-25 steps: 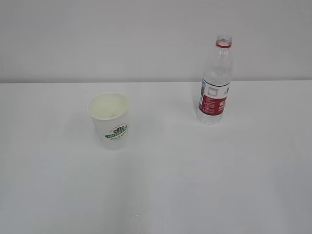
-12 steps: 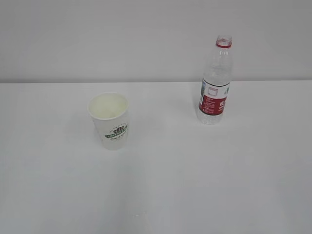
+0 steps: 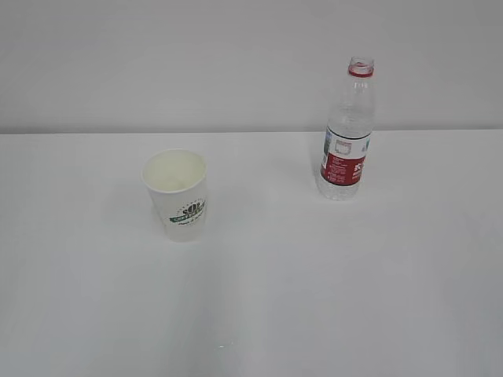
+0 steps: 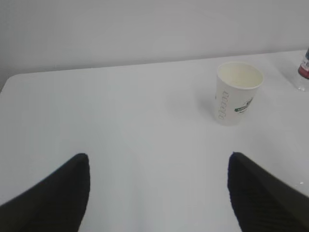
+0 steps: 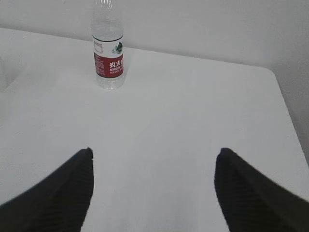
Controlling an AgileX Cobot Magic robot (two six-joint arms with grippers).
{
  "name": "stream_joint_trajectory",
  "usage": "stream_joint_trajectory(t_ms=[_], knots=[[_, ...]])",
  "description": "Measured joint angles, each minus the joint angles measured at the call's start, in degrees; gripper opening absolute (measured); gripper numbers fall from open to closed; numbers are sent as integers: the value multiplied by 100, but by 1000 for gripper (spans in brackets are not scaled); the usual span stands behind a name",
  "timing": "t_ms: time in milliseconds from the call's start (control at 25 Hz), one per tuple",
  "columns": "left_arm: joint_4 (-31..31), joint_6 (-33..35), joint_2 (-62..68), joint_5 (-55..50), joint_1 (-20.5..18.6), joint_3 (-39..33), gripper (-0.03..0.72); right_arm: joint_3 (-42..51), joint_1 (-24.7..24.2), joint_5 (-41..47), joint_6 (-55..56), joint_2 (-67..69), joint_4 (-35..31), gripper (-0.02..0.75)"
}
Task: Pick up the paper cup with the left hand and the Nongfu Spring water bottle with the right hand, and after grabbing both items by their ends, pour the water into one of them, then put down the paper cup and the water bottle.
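The white paper cup (image 3: 178,194) with its green logo stands upright on the white table, left of centre. The Nongfu Spring water bottle (image 3: 346,133), clear with a red-and-white label and no cap, stands upright at the back right. In the left wrist view the cup (image 4: 237,93) sits ahead and to the right of my left gripper (image 4: 158,162), which is open and empty. In the right wrist view the bottle (image 5: 108,53) stands far ahead and left of my right gripper (image 5: 153,155), also open and empty. Neither arm shows in the exterior view. Whether water is in the bottle is unclear.
The white table (image 3: 314,275) meets a plain pale wall at the back. Its rounded far-left corner (image 4: 12,79) shows in the left wrist view and its right edge (image 5: 285,106) in the right wrist view.
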State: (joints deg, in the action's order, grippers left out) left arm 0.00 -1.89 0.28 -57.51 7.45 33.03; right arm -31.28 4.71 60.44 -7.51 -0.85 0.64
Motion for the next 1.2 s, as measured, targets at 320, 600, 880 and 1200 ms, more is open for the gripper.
stream_joint_trajectory(t_ms=[320, 600, 880, 1200], knots=[[-270, 0, 341, 806, 0, 10, 665, 0, 0, -415, 122, 0, -64, 589], [-270, 0, 992, 2018, 0, 10, 661, 0, 0, -1165, 136, 307, -129, 589], [-270, 0, 1682, 3156, 0, 10, 655, 0, 0, -1866, 149, 887, -253, 589], [126, 0, 2355, 4220, 0, 10, 643, 0, 0, -2751, 149, 1475, -266, 589]])
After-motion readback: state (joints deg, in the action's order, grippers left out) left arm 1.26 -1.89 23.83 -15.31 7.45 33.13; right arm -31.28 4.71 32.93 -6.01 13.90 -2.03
